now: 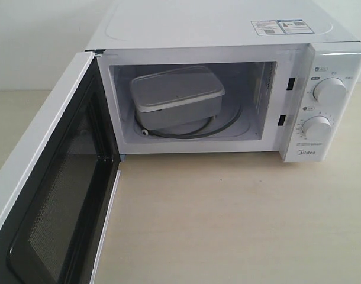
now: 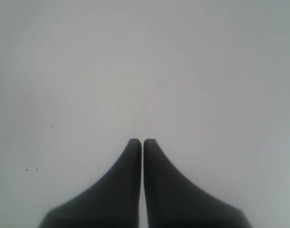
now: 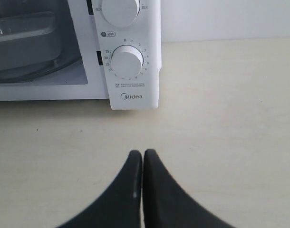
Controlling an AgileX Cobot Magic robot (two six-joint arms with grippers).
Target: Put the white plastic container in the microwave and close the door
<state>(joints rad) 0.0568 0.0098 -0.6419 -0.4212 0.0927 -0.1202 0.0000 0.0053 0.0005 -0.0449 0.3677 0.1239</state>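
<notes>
The translucent white rectangular plastic container [image 1: 177,94] is set inside the white Midea microwave [image 1: 186,23]. Its side-hinged door [image 1: 56,195] is swung wide leftward, so the left claw [image 2: 142,142], pressed together, is judged nearer. The right claw [image 3: 143,153], likewise pressed together, is poised over the tabletop [image 3: 230,118].

Looks like a bare test bench: microwave [image 1: 192,26] on plain pale table [image 1: 239,219], blank white wall [image 1: 26,41].

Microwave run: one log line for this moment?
white plastic container: inside microwave | door: wide open | left gripper: fingers shut, empty | right gripper: fingers shut, empty | pending: close door
</notes>
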